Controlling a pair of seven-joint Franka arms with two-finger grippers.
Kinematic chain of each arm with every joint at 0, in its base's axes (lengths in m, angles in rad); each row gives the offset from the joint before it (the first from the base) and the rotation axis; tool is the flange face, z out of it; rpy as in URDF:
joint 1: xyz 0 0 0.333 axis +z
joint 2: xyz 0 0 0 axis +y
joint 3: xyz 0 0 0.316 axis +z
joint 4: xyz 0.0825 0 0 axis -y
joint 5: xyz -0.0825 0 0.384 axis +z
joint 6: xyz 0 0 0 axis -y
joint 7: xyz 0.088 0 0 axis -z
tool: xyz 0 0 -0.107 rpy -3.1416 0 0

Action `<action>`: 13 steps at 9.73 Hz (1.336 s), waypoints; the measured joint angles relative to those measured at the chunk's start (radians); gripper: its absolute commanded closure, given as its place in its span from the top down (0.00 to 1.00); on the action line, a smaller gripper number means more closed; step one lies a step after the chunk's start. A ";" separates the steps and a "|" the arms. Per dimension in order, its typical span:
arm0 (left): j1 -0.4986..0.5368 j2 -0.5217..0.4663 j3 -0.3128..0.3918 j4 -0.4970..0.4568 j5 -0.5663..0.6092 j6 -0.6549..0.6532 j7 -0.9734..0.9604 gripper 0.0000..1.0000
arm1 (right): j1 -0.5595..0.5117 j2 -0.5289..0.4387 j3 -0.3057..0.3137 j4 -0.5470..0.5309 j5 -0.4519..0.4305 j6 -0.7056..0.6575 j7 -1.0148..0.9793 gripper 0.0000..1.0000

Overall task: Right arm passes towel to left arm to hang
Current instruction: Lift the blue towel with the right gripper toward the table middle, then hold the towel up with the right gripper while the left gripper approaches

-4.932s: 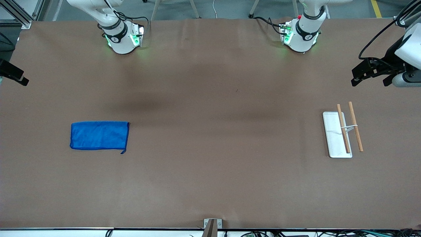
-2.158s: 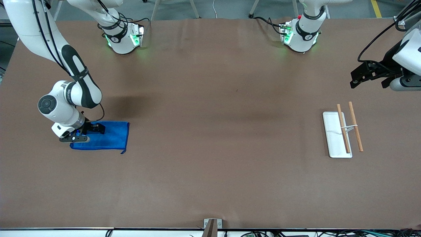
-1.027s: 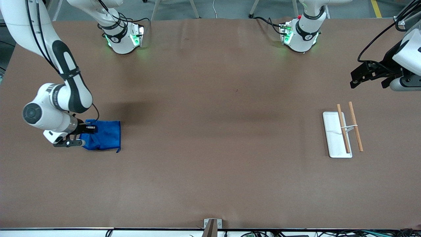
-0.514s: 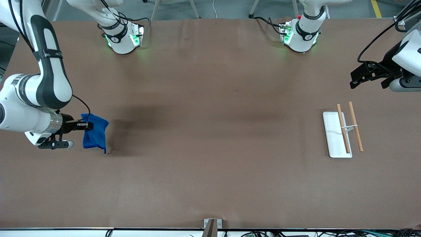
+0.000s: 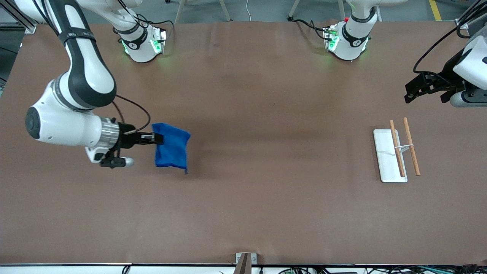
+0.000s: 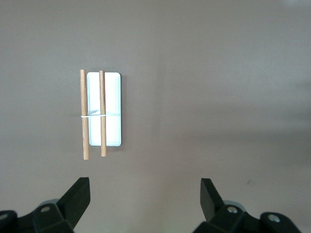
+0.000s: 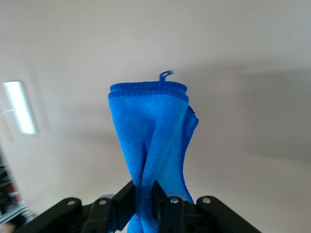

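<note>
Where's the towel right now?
The towel hangs from the shut right gripper, up over bare table toward the right arm's end.

Right gripper (image 5: 156,139) pinches one edge of the towel (image 5: 171,150), and that pinched edge is swallowed between the fingers (image 7: 127,196) in the right wrist view, so the grip point itself goes unseen. The left arm (image 5: 470,64) runs off the frame's edge over its own end of the table. In the left wrist view only the left gripper's (image 6: 145,194) two fingertips (image 6: 77,193) poke in; its body is cut away.
</note>
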 measured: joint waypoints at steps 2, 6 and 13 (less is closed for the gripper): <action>0.001 0.001 0.000 0.000 0.000 0.000 0.000 1.00 | 0.004 0.002 0.125 -0.002 0.148 0.069 0.000 0.01; 0.005 0.004 0.000 0.000 0.000 0.000 0.000 1.00 | 0.008 0.005 0.252 -0.021 0.483 0.079 -0.108 0.01; 0.005 0.019 -0.001 -0.001 -0.023 0.000 0.001 1.00 | 0.049 0.054 0.344 -0.118 1.149 0.083 -0.696 0.01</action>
